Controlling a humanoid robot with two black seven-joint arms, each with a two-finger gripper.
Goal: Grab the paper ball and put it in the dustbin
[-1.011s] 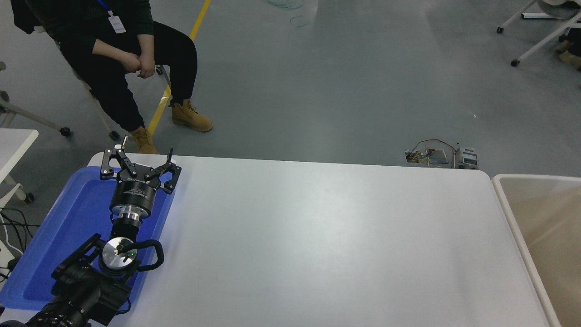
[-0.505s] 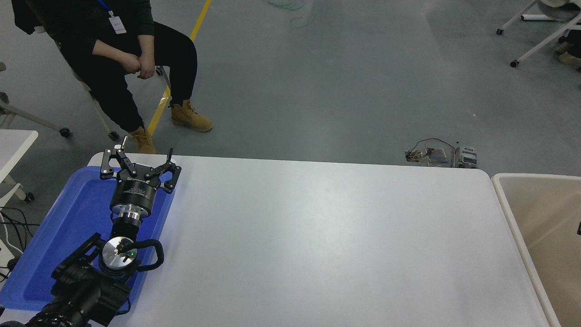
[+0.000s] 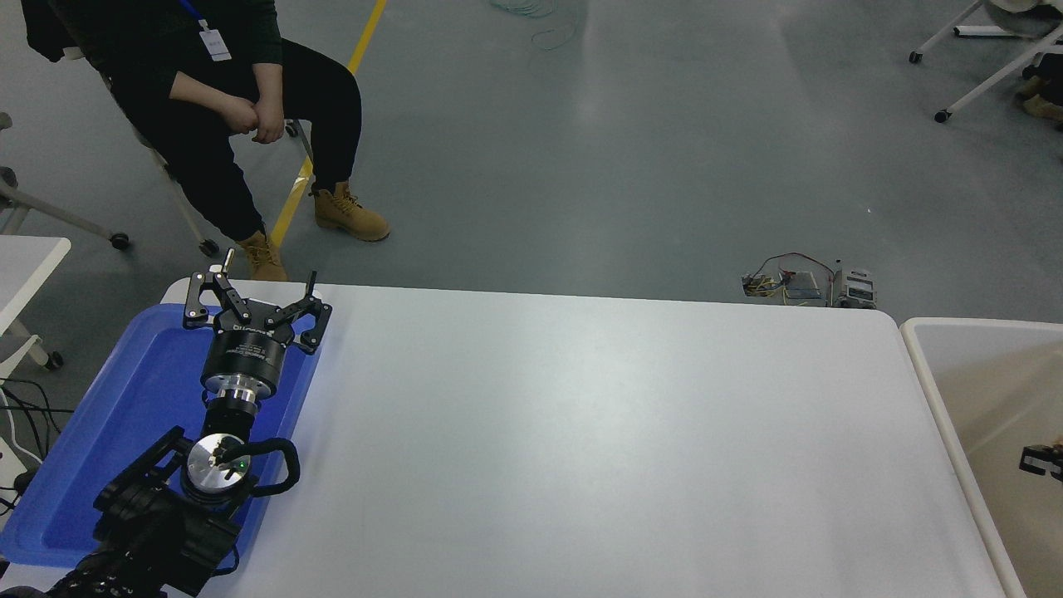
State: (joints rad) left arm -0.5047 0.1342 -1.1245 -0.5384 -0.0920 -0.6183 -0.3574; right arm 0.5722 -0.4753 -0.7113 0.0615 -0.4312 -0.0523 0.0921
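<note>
White surface (image 3: 581, 432) bare at centre, my left hand (image 3: 249, 295) spread open over blue tray (image 3: 124, 415) at 9 o'clock, my right hand (image 3: 1042, 459) barely peeking over dustbin (image 3: 922, 365) at 3 o'clock, grip unclear.

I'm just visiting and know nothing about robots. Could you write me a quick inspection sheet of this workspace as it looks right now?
Surface: white table, bare in the middle.
Job's things: dustbin at the table's right end; paper ball not seen.
Clutter: blue tray on the table's left end.
Grippers: left gripper open, parked over the tray; right gripper only just showing at the right edge, over the dustbin, too little visible to judge.
Cables: wires and small electronics on the floor beyond the table; black cables at far left.
Surroundings: seated person beyond the table, grey floor, yellow line.
</note>
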